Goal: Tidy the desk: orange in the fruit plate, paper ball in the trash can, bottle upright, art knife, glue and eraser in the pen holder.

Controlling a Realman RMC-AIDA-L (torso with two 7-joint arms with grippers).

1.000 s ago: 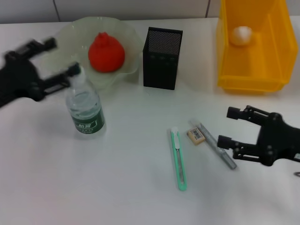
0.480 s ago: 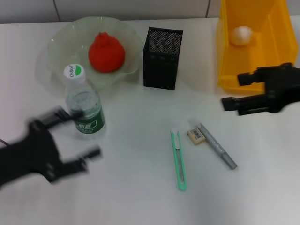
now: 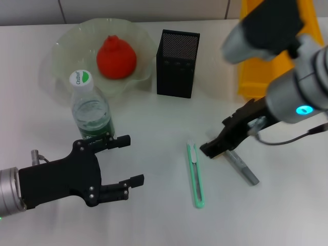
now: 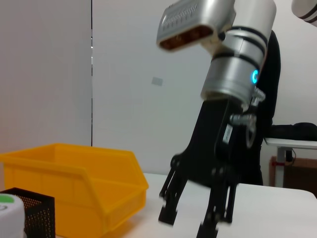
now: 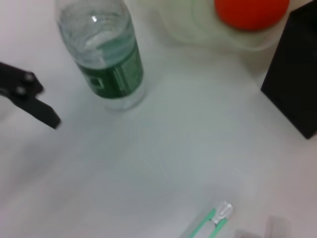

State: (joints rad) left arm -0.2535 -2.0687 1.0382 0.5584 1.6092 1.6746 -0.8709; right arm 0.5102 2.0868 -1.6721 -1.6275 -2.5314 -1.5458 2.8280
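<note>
**A:** Desk (image 3: 154, 215), white, seen from the robot's head camera. What sits on it?

**B:** At the back left, a pale green fruit plate (image 3: 66, 41) holds the orange (image 3: 116, 56). Just in front of the plate stands the bottle (image 3: 91, 114), upright, with a white cap and green label. To the right of the plate is the black mesh pen holder (image 3: 177, 63). At the back right, the yellow trash can (image 3: 250, 84) is mostly hidden behind the right arm, so the paper ball cannot be seen.

**A:** And the small items?

**B:** The green art knife (image 3: 196, 175) lies flat in the middle front, outside the pen holder. Just to its right lies the grey glue stick (image 3: 243, 168), also flat on the desk. The eraser is hidden under the right gripper.

**A:** Where are the grippers?

**B:** The left gripper (image 3: 123, 160) is at the front left, just in front of the bottle and apart from it. Its fingers are spread wide and grasp nothing. The right gripper (image 3: 219, 144) reaches down between the art knife and the glue stick. From the left wrist camera, its fingers (image 4: 168, 210) point downward with a clear gap between them and nothing in it.

**A:** Does the right wrist camera add anything?

**B:** It shows the bottle (image 5: 106, 59) upright, the orange (image 5: 251, 12) and the art knife's tip (image 5: 221, 212).
</note>
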